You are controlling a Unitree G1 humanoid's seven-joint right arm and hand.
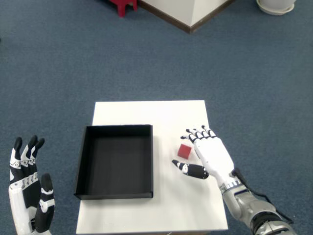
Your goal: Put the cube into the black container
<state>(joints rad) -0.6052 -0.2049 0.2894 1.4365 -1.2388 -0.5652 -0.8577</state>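
Note:
A small red cube (184,151) lies on the white table (146,113), to the right of the black container (115,160). My right hand (208,154) rests just right of the cube, palm down. Its fingers reach past the cube's far side and the thumb lies below it. The cube sits in the gap between thumb and fingers, apart from both as far as I can see. The hand is open and holds nothing. The black container is a shallow square tray with nothing inside.
My left hand (28,191) hangs open off the table's left side, over blue carpet. A red stool (123,5) and a white wall corner (188,12) stand far behind the table.

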